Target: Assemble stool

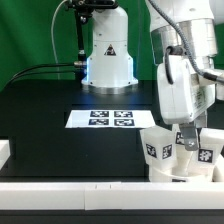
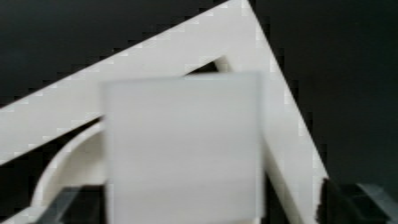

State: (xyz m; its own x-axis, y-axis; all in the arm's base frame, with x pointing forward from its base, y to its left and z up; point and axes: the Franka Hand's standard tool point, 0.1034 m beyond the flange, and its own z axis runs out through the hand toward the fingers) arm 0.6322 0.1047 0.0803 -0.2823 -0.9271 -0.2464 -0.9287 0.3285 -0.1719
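Note:
The stool parts sit at the front of the exterior view's right, against the white corner rails. Two white tagged legs (image 1: 158, 150) (image 1: 206, 150) lean outward on the seat disc (image 1: 180, 170), which is mostly hidden. My gripper (image 1: 185, 133) reaches straight down between them and is open around a third white leg (image 2: 187, 140). In the wrist view this leg fills the middle, with one dark finger (image 2: 63, 205) at each side. A curved white edge of the seat (image 2: 68, 150) shows beside the leg.
The marker board (image 1: 110, 118) lies mid-table in front of the robot base (image 1: 108, 60). White rails run along the front (image 1: 70, 185) and the left edge (image 1: 5, 150). In the wrist view two rails meet in a corner (image 2: 196, 40) beyond the leg.

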